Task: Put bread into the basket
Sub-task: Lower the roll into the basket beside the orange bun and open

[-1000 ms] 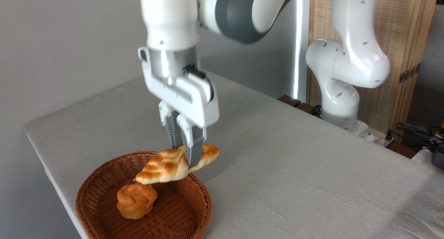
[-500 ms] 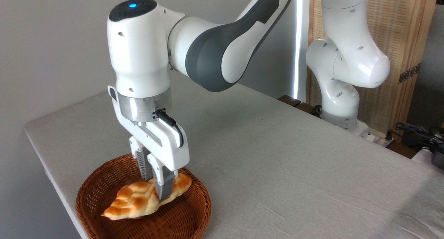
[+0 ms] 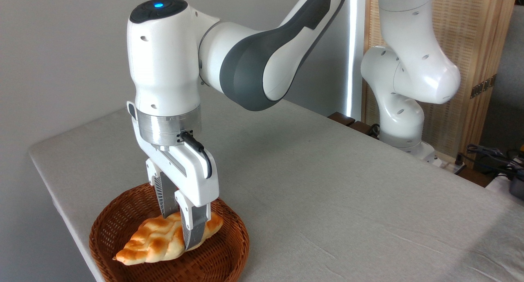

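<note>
Here we see the white two-finger gripper (image 3: pixel 183 228) opening around the braided, golden-brown bread loaf (image 3: pixel 163 240) inside the round reddish-brown wicker basket (image 3: pixel 229 241).

Looking closer, we find the loaf long and pointed at both ends, its glossy crust crossed by pale cream seams; it lies tilted, the near tip low toward the basket's front-left rim, the far end higher toward the basket's right side. The grey fingers (image 3: pixel 195 228) straddle it right of its middle, one in front, one behind. We cannot tell whether the loaf touches the basket's floor. Nothing else shows in the basket past the loaf. The basket stands near the front-left corner of the grey cloth-covered table (image 3: pixel 327 183).
</note>
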`<state>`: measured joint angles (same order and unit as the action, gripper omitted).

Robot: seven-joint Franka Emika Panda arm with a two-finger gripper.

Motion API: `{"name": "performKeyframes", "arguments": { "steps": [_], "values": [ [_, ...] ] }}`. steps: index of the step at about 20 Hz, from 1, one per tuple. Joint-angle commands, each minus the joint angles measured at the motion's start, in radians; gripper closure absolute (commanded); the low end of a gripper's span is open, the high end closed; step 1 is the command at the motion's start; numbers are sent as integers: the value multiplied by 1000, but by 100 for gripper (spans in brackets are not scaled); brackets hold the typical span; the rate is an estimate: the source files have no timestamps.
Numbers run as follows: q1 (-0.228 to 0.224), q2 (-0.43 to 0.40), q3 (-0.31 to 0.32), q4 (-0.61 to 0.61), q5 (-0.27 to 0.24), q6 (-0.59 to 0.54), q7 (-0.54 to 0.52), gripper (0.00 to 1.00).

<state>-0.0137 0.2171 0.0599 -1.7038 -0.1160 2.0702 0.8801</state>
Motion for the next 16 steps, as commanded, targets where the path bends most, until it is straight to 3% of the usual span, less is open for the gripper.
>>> {"name": "performKeyframes", "arguments": {
  "steps": [1, 13, 16],
  "values": [
    [0, 5, 8, 10, -7, 1, 14, 0],
    [0, -10, 11, 15, -14, -35, -21, 0],
    [31, -60, 0, 18, -17, -97, -75, 0]
  ]
}}
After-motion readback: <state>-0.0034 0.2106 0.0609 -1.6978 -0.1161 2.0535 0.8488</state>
